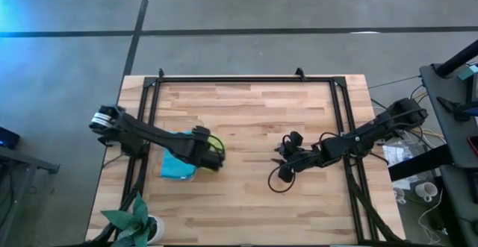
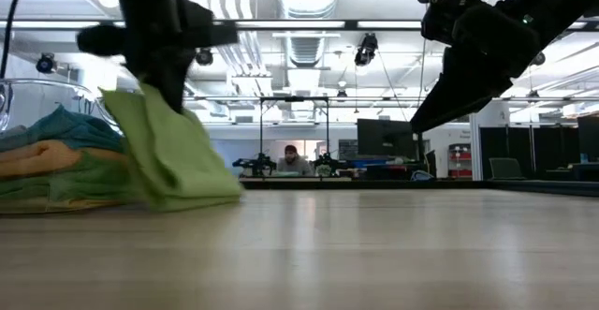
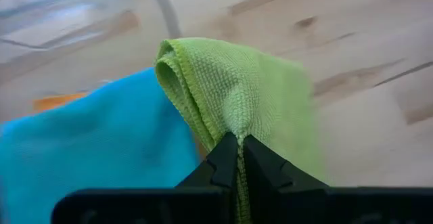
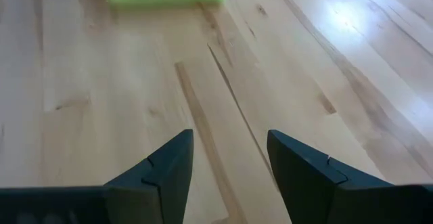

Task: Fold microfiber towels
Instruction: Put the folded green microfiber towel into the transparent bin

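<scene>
the left gripper [image 3: 237,158] has its jaws clenched on the lime green towel [image 3: 237,92], lifting it beside the towel stack [image 2: 56,165] near the tabletop's [image 1: 254,120] left edge. the right gripper [image 4: 229,166] hovers over the tabletop's middle, jaws released.

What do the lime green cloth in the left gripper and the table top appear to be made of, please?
The lime green cloth, pinched in the shut left gripper, looks like soft microfiber: a fine nubby knit weave, matte, draping in limp folds. The table top appears to be pale butcher-block wood with a smooth, slightly glossy finish: joined strips, grain, knots and a light reflection show.
</scene>
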